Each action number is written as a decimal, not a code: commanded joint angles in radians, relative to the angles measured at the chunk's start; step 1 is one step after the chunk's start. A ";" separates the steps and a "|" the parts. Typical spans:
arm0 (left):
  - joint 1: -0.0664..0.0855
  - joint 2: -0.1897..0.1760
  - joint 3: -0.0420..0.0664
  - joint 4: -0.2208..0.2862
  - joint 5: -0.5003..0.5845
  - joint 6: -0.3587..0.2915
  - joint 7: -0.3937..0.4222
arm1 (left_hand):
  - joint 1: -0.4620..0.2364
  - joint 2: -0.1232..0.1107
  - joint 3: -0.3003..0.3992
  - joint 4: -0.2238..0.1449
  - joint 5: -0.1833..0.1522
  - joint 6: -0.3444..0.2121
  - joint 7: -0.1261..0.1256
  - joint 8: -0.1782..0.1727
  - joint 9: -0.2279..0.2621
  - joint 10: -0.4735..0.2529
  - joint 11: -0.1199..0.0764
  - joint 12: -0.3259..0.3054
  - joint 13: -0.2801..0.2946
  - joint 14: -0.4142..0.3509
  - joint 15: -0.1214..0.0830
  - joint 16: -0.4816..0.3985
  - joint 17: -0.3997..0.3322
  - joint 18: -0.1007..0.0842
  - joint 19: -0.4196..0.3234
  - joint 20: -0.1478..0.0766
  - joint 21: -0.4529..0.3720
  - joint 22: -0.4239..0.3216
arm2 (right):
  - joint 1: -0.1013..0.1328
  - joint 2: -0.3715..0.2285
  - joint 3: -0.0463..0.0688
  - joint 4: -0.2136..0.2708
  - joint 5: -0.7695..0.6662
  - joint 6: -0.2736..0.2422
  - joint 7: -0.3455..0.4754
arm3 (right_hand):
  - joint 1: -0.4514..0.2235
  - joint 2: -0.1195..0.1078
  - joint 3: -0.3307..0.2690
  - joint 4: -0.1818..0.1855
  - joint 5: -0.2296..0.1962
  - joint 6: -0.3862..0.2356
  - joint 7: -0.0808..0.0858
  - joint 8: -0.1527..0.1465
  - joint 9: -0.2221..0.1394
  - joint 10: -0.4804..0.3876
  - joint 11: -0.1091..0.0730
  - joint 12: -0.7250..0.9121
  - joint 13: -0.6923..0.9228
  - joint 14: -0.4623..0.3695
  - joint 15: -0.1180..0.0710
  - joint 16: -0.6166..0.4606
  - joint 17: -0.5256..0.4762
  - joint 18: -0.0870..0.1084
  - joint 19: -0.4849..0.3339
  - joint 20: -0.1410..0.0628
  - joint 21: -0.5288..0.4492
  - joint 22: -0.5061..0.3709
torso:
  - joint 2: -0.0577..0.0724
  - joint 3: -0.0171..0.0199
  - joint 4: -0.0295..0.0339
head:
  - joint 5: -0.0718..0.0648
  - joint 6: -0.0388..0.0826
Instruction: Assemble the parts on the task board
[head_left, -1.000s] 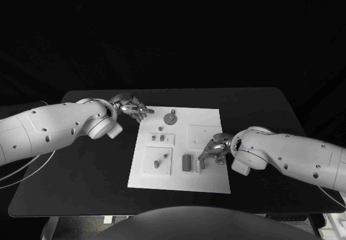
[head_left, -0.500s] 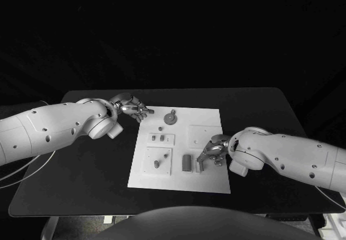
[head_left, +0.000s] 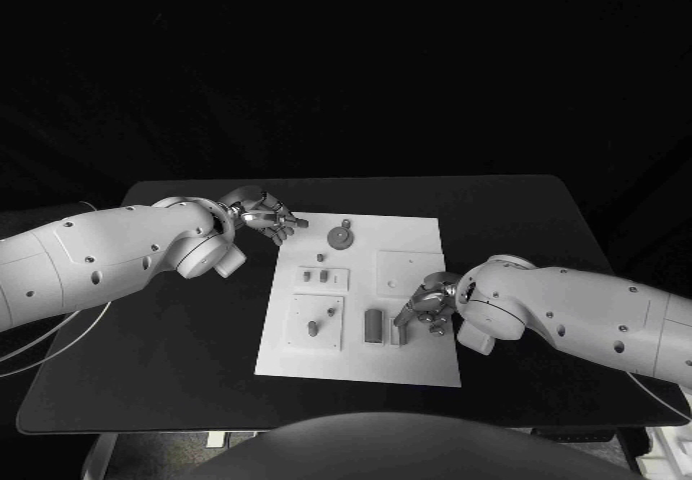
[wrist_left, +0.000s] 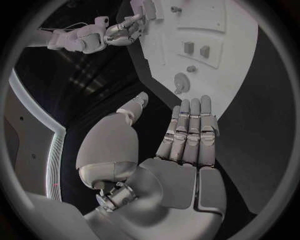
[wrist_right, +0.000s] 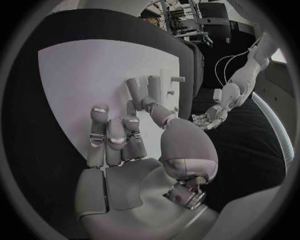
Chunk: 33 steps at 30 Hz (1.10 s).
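The task board (head_left: 411, 345) lay in the middle of the black table (head_left: 159, 340), with its long sides running from the near edge to the far edge. No writing, brand or label could be read on the board or on the arms.

The left hand (head_left: 264, 216) was held over the table just beside the far left corner of the board. Its fingers (wrist_left: 190, 130) were stretched out and close side by side, the thumb stood apart, and it held nothing. Near this corner a round part (head_left: 339, 236) with a small stem lay on the board.

The right hand (head_left: 430, 303) was low over the right half of the board, near its middle. Its fingers were slightly apart and bent down, and their tips were at a pale upright bar (head_left: 398, 327); whether the hand really pinched the bar or only touched it could not be told. Just beside this bar, toward the left edge, stood a darker bar (head_left: 374, 324).

Nearer to the left edge were two raised squares. Two small parts (head_left: 315, 274) stood in the farther square, and two more (head_left: 322, 320) lay on the nearer square.
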<state>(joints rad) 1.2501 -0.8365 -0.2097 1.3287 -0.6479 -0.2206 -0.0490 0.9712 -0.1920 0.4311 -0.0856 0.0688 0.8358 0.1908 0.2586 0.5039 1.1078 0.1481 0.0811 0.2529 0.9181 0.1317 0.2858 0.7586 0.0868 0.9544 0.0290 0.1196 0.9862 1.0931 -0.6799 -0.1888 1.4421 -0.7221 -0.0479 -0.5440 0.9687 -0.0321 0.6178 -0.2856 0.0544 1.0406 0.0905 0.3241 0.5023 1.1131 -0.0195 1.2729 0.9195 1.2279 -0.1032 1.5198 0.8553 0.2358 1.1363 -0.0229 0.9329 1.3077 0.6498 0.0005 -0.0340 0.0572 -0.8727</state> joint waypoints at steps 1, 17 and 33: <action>0.001 0.003 0.000 0.001 -0.001 0.012 0.003 | -0.006 0.007 -0.005 0.001 -0.003 -0.003 -0.004 0.007 -0.001 0.000 -0.004 -0.006 0.002 0.003 0.000 -0.004 0.002 0.017 -0.002 0.003 -0.004 0.001 | -0.002 0.003 -0.002 0.003 0.020 0.008 -0.009 | -0.009 0.001 -0.007 0.000 0.002 0.007 -0.002 0.006 0.004 0.006 -0.002 -0.007 0.002 0.000 -0.003 -0.003 0.000 0.026 0.002 0.000 -0.005 0.016 | 0.000 -0.0001 -0.0005 | 0.000 0.000; 0.001 0.003 0.000 0.000 -0.003 0.014 0.004 | -0.006 0.007 -0.005 0.002 -0.003 -0.003 -0.004 0.007 -0.001 0.000 -0.004 -0.006 0.002 0.003 0.000 -0.005 0.002 0.017 -0.002 0.003 -0.005 0.001 | -0.002 0.014 -0.004 -0.006 0.019 -0.018 -0.002 | -0.021 -0.003 -0.008 0.004 0.002 0.007 -0.002 0.006 0.002 0.006 -0.001 -0.008 0.003 -0.001 -0.003 -0.003 0.000 0.026 0.002 0.000 -0.007 0.015 | 0.000 0.0017 -0.0001 | 0.003 0.000; 0.001 0.003 0.000 0.000 -0.003 0.015 0.003 | -0.006 0.007 -0.005 0.002 -0.003 -0.003 -0.004 0.007 -0.001 0.000 -0.004 -0.006 0.002 0.003 0.000 -0.005 0.002 0.017 -0.002 0.003 -0.005 0.001 | -0.002 0.030 -0.004 -0.019 0.023 -0.031 0.004 | -0.034 -0.008 -0.007 0.009 0.002 0.008 -0.002 0.005 -0.001 0.006 -0.001 -0.008 0.005 -0.001 -0.004 -0.004 0.000 0.026 0.005 -0.001 -0.007 0.014 | 0.000 0.0015 -0.0003 | 0.003 0.000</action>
<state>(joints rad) 1.2501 -0.8355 -0.2104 1.3274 -0.6489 -0.2175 -0.0506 0.9712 -0.1920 0.4311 -0.0856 0.0688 0.8358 0.1908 0.2586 0.5041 1.1078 0.1481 0.0811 0.2536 0.9181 0.1317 0.2858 0.7591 0.0868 0.9544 0.0290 0.1196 0.9860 1.0917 -0.6553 -0.1931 1.4213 -0.7086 -0.0869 -0.5543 0.9425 -0.0417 0.6124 -0.2803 0.0542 1.0399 0.0896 0.3239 0.5022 1.1131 -0.0195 1.2692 0.9235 1.2291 -0.1015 1.5198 0.8572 0.2357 1.1361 -0.0227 0.9292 1.3075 0.6501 0.0023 -0.0345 0.0604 -0.8727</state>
